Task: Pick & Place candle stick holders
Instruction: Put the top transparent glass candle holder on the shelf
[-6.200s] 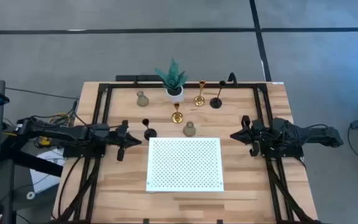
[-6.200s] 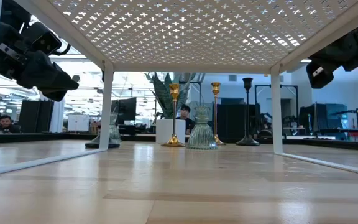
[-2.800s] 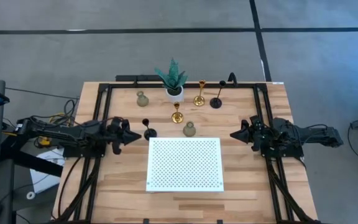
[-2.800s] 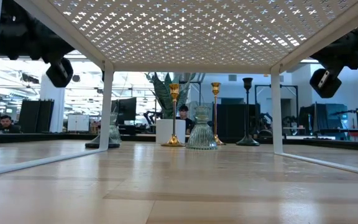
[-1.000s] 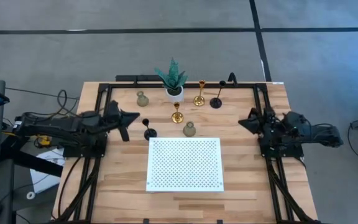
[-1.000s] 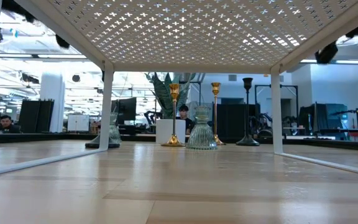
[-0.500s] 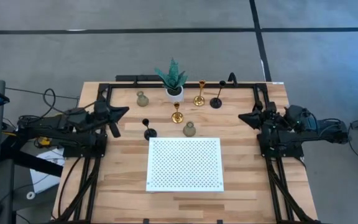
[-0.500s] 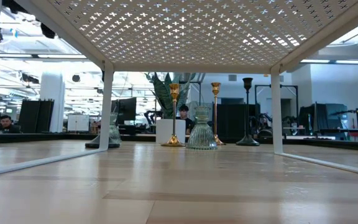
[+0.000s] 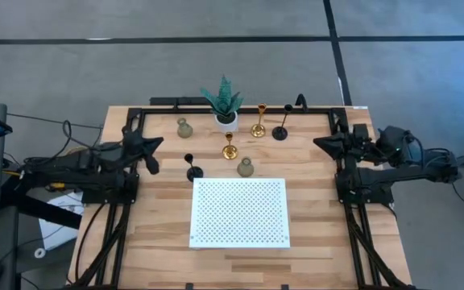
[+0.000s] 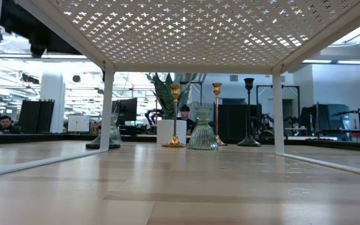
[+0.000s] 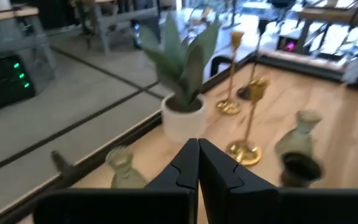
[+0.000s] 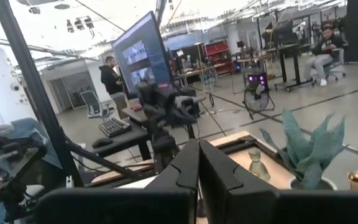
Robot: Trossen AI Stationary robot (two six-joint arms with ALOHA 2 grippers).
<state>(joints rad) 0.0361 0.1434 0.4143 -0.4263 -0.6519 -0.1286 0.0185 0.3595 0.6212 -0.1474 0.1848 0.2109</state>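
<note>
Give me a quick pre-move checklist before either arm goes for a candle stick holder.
1. Left gripper empty and shut, at the table's left side: ok.
2. Right gripper empty and shut, at the right side: ok.
3. All four candle stick holders upright, e.g. gold holder, black holder: ok.
4. White perforated shelf has nothing on top: ok.
5. Jaws opened for a grasp: not ok.

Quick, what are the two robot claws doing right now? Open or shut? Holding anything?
Left claw: shut, holding nothing.
Right claw: shut, holding nothing.
</note>
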